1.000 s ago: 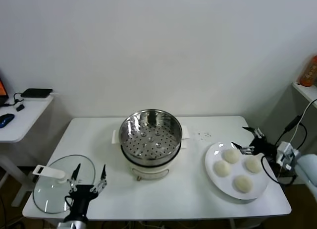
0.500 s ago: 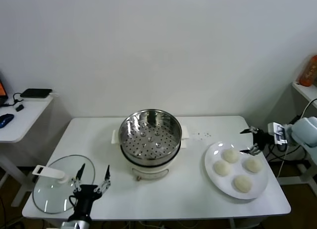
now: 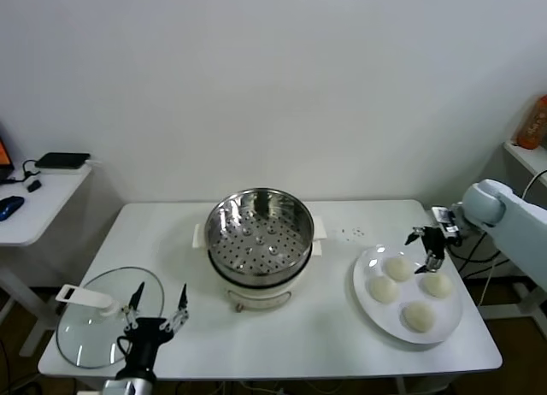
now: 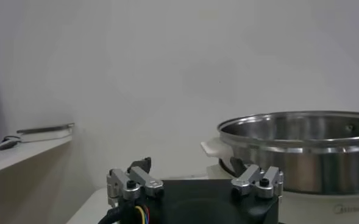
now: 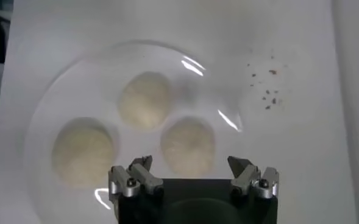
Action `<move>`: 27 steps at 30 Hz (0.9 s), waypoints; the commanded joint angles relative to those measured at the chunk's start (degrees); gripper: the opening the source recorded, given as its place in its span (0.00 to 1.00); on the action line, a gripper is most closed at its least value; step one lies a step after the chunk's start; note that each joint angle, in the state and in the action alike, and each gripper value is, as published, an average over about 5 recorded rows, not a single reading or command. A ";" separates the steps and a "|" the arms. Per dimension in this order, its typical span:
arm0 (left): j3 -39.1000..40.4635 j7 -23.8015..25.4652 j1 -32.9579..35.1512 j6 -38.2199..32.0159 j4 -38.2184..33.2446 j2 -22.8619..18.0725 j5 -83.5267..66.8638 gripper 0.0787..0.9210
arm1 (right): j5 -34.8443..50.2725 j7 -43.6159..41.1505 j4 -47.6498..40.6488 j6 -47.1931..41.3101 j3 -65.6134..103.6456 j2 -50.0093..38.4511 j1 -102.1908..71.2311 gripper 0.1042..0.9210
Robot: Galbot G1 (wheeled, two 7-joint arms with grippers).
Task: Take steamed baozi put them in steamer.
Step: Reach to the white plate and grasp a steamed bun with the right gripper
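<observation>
Right hand (image 3: 426, 248) moved over plate (image 3: 369, 298) | baozi (image 3: 397, 268) just below (fingers apart)

3 views: 1 head, 2 wrist.
Head camera looks down over the whole table (image 3: 342, 327); left wrist looks level, close past the steamer (image 4: 301, 152); right wrist looks straight down on the plate (image 5: 51, 122), shared with head.

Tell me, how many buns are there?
4 buns, all on the white plate at the table's right side: one at the back, one on the left, one on the right, one at the front. None look hidden.
</observation>
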 commanded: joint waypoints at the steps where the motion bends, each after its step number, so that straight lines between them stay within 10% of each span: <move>1: 0.16 -0.01 -0.38 0.25 0.29 -0.05 0.00 0.88 | -1.88 -0.04 -6.88 2.12 -5.79 5.93 2.45 0.88; 27: -0.38 0.12 -0.30 0.14 0.91 0.19 -0.78 0.88 | -8.82 1.58 -12.91 6.78 1.20 10.79 -2.52 0.88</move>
